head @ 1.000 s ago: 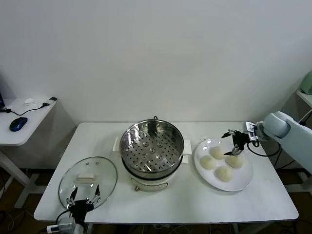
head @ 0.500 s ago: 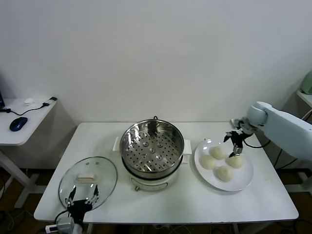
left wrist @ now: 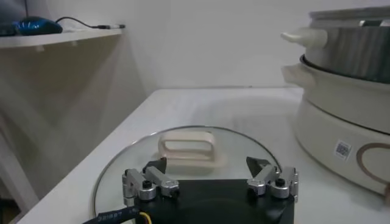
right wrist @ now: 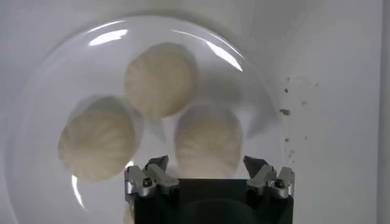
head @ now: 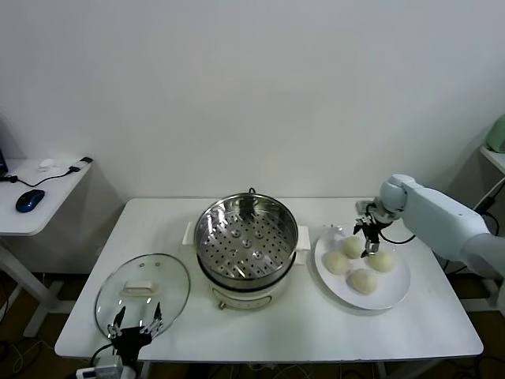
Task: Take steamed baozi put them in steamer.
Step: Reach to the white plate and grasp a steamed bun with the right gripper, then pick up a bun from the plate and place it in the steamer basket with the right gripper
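The steamer, a round shiny steel pot on a cream-white base with side handles, stands at the middle of the white tabletop; its perforated tray lies bare, with no bun in it. All four steamed baozi sit clustered on the flat white plate just to the steamer's right, smooth pale domes with flat sides down and no long axis to speak of; faint pleat lines seem to radiate from their tops in the right wrist view, though the surface there is soft. The right gripper hangs above the plate's far buns, its fingers spread apart and holding nothing. The left gripper waits low at the tabletop's near edge, fingers likewise spread, over the rim of the round glass lid with its cream handle.
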